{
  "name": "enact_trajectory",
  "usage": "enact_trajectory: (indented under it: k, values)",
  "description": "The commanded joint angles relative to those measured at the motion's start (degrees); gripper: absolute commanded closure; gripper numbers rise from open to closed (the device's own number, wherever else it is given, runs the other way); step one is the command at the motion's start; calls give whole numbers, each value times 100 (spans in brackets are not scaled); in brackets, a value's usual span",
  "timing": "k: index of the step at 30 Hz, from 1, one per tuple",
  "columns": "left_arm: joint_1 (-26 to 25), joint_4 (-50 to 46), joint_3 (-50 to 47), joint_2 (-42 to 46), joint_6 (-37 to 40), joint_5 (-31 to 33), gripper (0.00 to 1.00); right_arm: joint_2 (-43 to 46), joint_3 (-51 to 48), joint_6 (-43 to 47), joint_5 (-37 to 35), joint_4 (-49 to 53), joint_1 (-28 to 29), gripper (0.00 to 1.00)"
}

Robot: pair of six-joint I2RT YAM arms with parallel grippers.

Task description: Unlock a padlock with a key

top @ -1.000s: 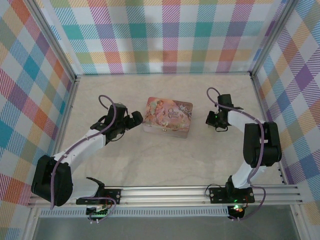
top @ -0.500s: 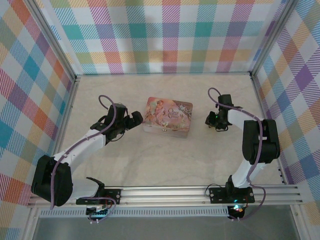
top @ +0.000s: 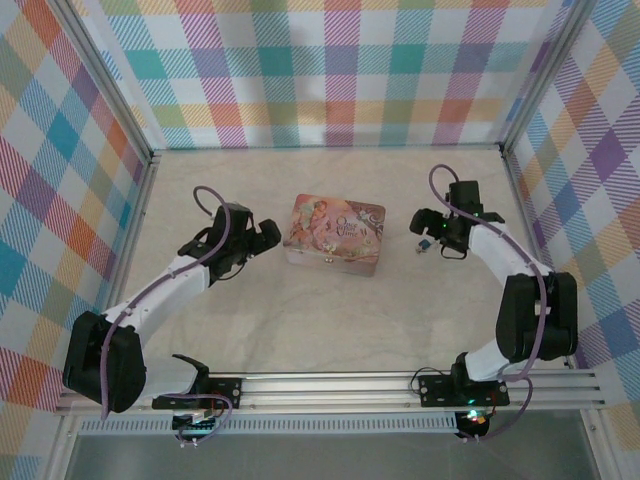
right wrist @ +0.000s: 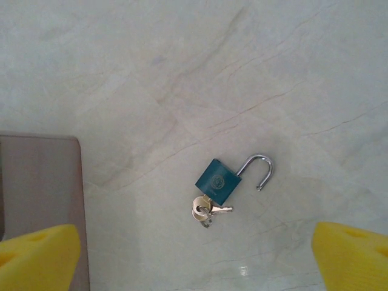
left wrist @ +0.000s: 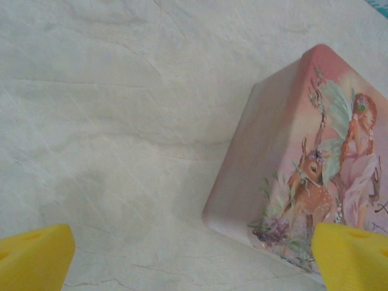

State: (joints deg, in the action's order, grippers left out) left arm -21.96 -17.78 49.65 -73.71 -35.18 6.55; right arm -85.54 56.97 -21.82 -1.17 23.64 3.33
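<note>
Right hand (right wrist: 194,260), fingers (right wrist: 36,254) apart, hovers over the padlock (right wrist: 218,180) at the tin's (top: 335,233) three o'clock: rigid, probably slick, best pinched across its flat body.

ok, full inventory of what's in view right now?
tin: 1, pink with a fairy picture, mid-table between the arms
padlock: 1, teal body, silver shackle swung open, on the table right of the tin
keys: small bunch, silver, at the padlock's base
table: 1, pale marbled
walls: multicolour plaid, three sides
left gripper: 1, black, open, by the tin's left end
right gripper: 1, black, open, over the padlock
</note>
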Motion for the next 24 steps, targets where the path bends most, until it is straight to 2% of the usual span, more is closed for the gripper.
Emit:
enact_trajectory:
  k: [1,5,10,13,17,24]
  values:
    - [119,-349,321,73,304,682,0,321,-135,40,-416,-70,-48,0]
    - [165,-511,498,-19,686,1578,0,737,-526,128,-928,-862,-49,0]
    - [252,443,-163,-51,1408,3049,0,1485,-1921,883,-1509,-2994,-41,0]
    - [461,1022,-596,-92,1849,3228,0,1751,-2512,1424,-1893,-3694,-42,0]
    - [811,1436,-868,-240,2067,2950,0,1820,-2911,1506,-1983,-4139,-43,0]
    - [1250,2460,-1237,-682,2432,2544,0,906,-3427,1572,-1605,-5908,-42,0]
